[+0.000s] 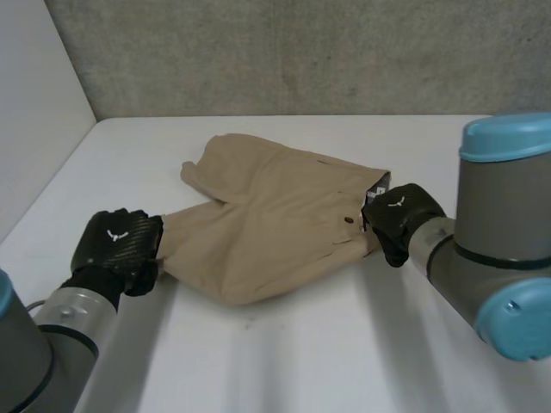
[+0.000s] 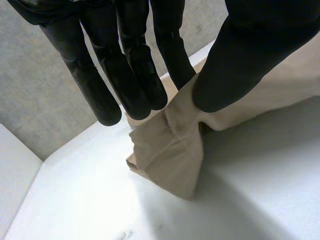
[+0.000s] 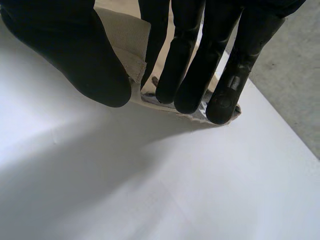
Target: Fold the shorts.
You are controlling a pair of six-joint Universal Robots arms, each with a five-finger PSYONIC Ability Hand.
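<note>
Two black hands are on the tan shorts (image 1: 275, 219), one at each end of the garment, which lies spread flat on the white table (image 1: 327, 344).

The left hand (image 1: 116, 245) is at the hem of the leg nearer the robot. In the left wrist view that hand (image 2: 250, 50) has its thumb pressed onto the hem of the shorts (image 2: 170, 145), with straight fingers (image 2: 135, 75) on the far side of the cloth. The hem is bunched and lifted a little there, so it appears to be pinched between thumb and fingers, though the contact behind the cloth is hard to see.

The right hand (image 1: 400, 219) is at the waistband end, touching its edge just beside a dark button (image 1: 348, 220). In the right wrist view the hand (image 3: 75, 50) has a flap of the shorts (image 3: 125, 42) standing between its thumb and fingers (image 3: 187, 75), held in a pinch, with the fingertips down on the waistband's edge.

The other leg of the shorts points away from both hands.
</note>
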